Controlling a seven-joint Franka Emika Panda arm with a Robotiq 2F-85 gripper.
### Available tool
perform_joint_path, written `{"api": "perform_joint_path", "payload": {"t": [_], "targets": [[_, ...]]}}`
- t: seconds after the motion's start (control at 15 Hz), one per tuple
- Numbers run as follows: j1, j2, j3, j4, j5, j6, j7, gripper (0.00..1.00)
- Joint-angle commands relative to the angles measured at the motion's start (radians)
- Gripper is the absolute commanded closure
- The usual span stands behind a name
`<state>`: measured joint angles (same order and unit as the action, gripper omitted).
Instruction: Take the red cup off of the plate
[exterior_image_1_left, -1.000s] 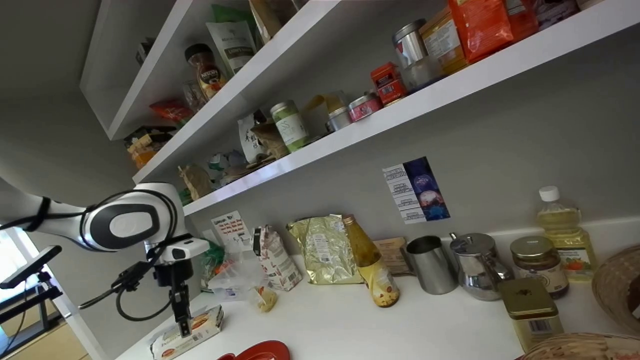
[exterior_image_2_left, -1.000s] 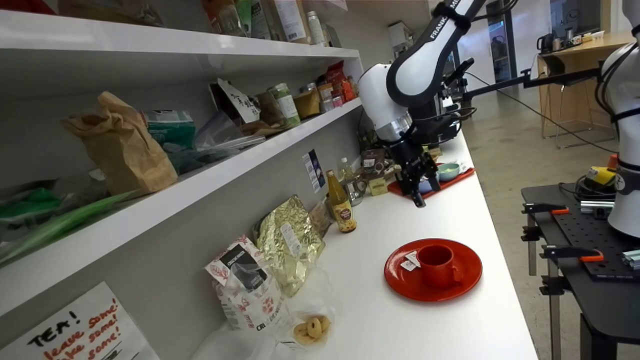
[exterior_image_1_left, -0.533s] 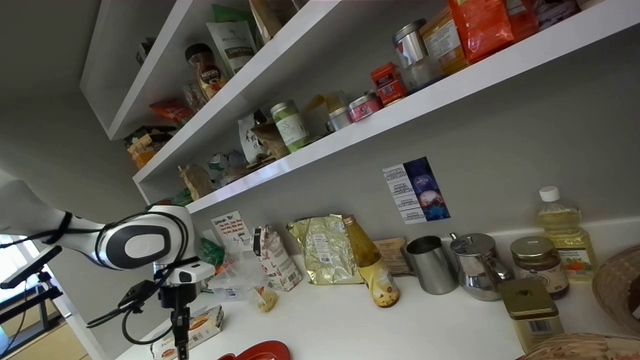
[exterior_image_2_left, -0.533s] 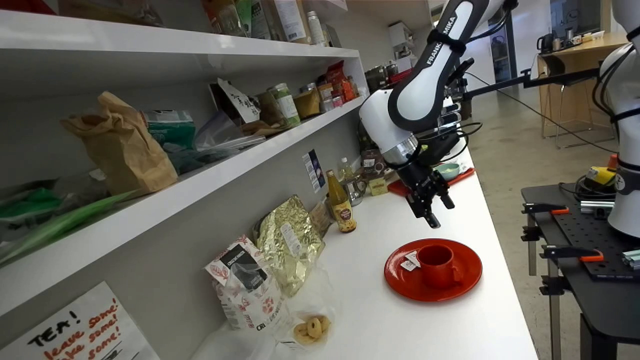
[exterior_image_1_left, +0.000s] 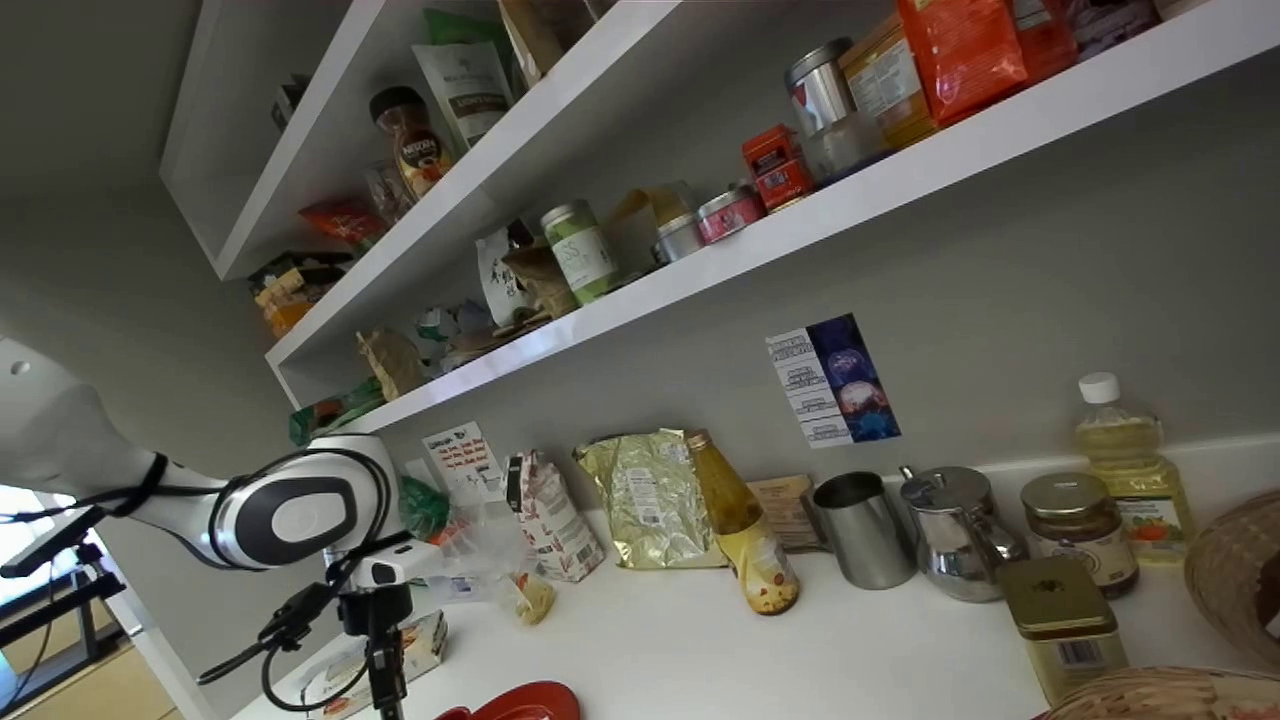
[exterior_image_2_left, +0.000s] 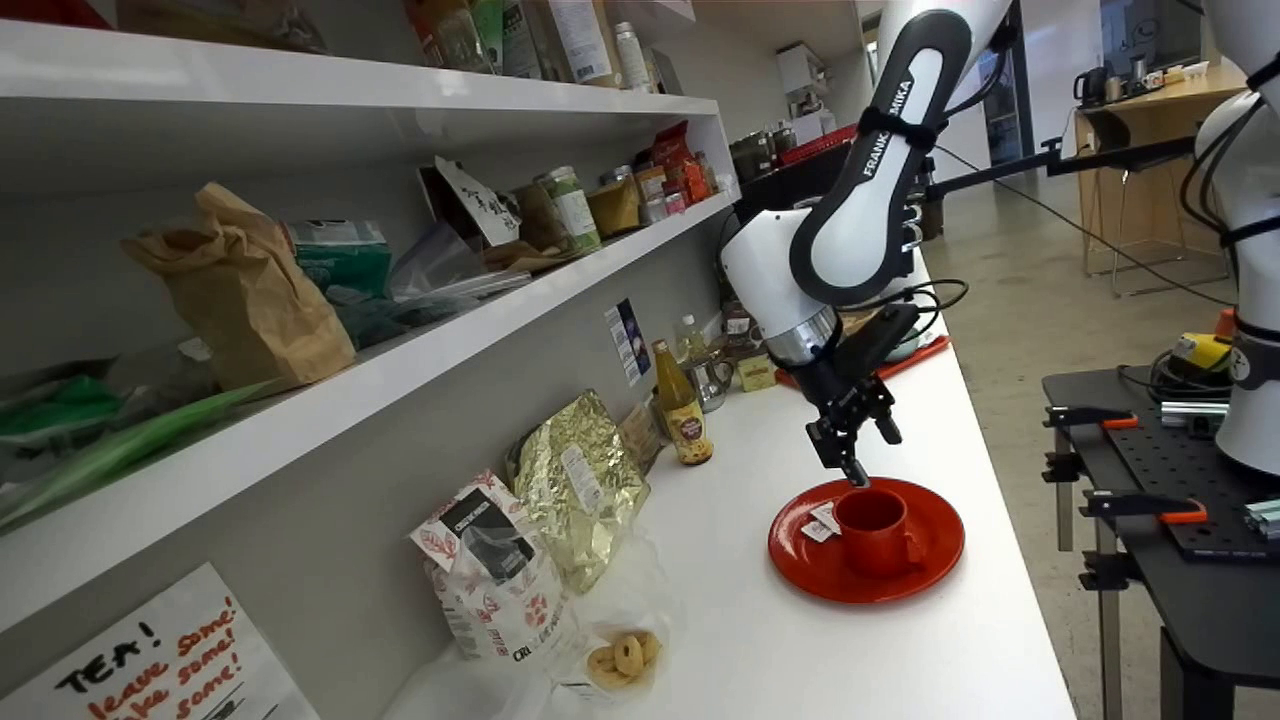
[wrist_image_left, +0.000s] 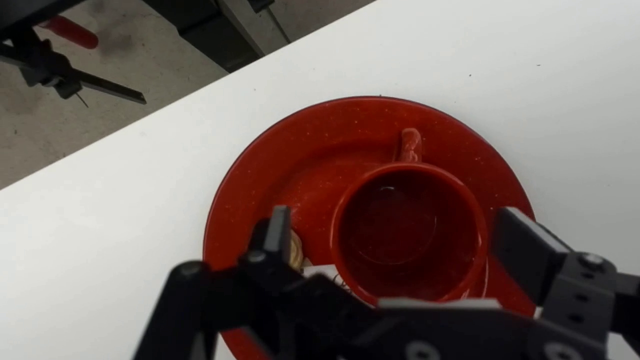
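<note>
Both fingers (wrist_image_left: 277, 232) of the gripper (exterior_image_2_left: 873, 456) stand wide apart, empty, and the red cup (wrist_image_left: 400, 235) on the plate (wrist_image_left: 320, 125) shows nearer the right one in the wrist view, so shifting slightly right before lowering should help.

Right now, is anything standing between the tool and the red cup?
Nothing visible stands between the tool and the cup: in the wrist view, the cup shows between the open fingers. White paper lies beside it on the plate, near one finger in that view, and might get brushed if the tool lowers.
</note>
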<state>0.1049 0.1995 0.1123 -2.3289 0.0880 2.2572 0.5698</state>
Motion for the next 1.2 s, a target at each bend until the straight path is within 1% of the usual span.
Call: {"api": "perform_joint_path", "payload": {"t": [0.0,0.6,1.13], "targets": [[0.035,0.046,-0.031,0.008,-0.047,0.028,0.060,0.00],[0.047,0.097,-0.075,0.017,-0.091,0.039,0.111,0.00],[0.071,0.142,-0.077,0.024,-0.095,0.080,0.155,0.00]]}}
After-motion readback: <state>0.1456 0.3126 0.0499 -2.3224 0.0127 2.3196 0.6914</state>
